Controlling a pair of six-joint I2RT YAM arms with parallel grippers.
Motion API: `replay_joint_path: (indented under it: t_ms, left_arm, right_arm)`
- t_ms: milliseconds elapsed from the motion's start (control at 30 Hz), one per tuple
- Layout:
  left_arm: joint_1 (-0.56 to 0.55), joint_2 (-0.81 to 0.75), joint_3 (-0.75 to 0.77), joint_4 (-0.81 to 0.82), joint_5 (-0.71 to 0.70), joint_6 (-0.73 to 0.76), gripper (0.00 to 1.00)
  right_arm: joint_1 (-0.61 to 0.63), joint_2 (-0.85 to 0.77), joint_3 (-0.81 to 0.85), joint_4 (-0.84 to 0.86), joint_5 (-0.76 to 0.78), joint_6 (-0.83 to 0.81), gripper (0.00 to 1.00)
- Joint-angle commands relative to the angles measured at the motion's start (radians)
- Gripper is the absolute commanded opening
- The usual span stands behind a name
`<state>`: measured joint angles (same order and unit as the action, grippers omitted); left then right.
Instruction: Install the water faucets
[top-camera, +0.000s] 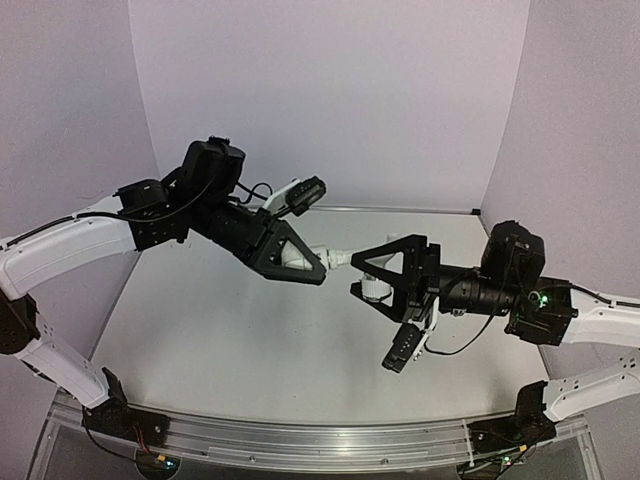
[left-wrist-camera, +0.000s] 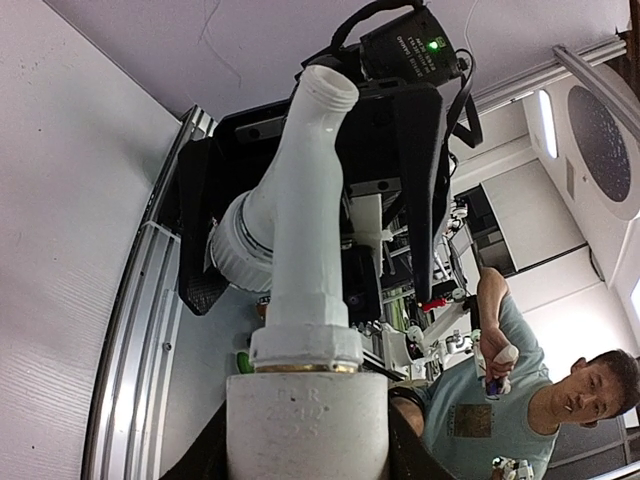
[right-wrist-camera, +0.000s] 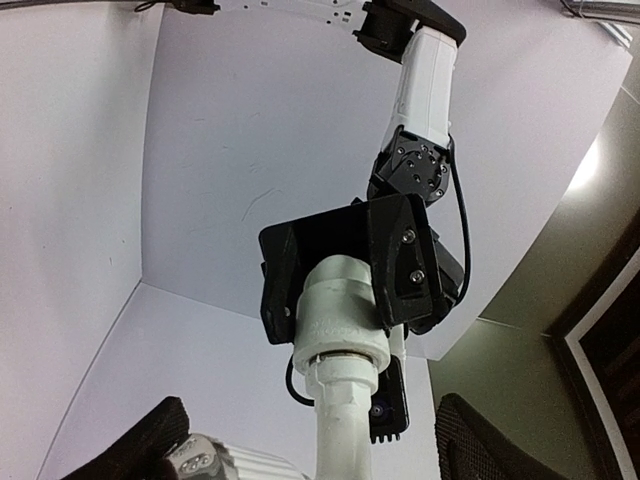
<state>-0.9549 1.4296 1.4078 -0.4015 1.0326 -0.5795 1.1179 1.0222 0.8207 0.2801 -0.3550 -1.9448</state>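
- Left gripper (top-camera: 305, 262), centre of the top view: jaws clamped on the short white fitting (left-wrist-camera: 305, 425), held in the air above the table (top-camera: 250, 340).
- Tap (left-wrist-camera: 300, 220) sits in the fitting; a brass band shows at the joint, spout pointing to the upper frame of the left wrist view.
- Right gripper (right-wrist-camera: 320, 445): jaws spread wide either side of the tap, holding nothing.
- Risk: if the thread is only partly in, the unsupported tap may sag or drop out.
- Risk: regripping on the ribbed knob (left-wrist-camera: 238, 255) may spin the valve, not the thread.
- Risk: twisting hard could slip the fitting in the left jaws.
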Motion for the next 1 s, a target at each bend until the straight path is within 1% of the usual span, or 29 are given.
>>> replay_joint_path:
  t_ms: [0,67,200,267,300,433,500,633,767,967]
  left_arm:
    - [0.002,-0.005,0.030,0.038,0.051,-0.023,0.00]
    - [0.004,-0.003,0.027,0.048,0.065,-0.035,0.00]
    - [0.006,-0.004,0.023,0.069,0.078,-0.054,0.00]
    - [0.007,-0.004,0.020,0.073,0.080,-0.061,0.00]
    - [0.007,-0.002,0.018,0.074,0.082,-0.062,0.00]
    - [0.007,0.006,0.014,0.081,0.091,-0.070,0.00]
    - [0.008,0.012,0.015,0.081,0.100,-0.072,0.00]
    - [0.011,0.017,0.017,0.078,0.101,-0.075,0.00]
    - [0.015,0.012,0.021,0.076,0.086,-0.072,0.00]
    - [0.015,0.025,0.033,0.036,0.074,-0.040,0.00]
  right_arm:
    - [0.002,-0.027,-0.019,0.049,-0.004,-0.083,0.83]
    - [0.002,-0.026,-0.026,0.049,-0.001,-0.107,0.83]
    - [0.002,-0.022,-0.035,0.050,-0.001,-0.132,0.88]
    - [0.003,-0.022,-0.035,0.050,-0.002,-0.135,0.87]
    - [0.003,-0.021,-0.034,0.050,-0.003,-0.136,0.85]
    - [0.002,-0.019,-0.031,0.059,-0.015,-0.143,0.69]
    - [0.002,-0.017,-0.030,0.068,-0.017,-0.146,0.63]
    - [0.002,-0.022,-0.025,0.073,-0.038,-0.126,0.56]
    - [0.002,-0.040,-0.027,0.071,-0.074,-0.067,0.49]
    - [0.002,-0.049,-0.018,0.071,-0.085,0.017,0.40]
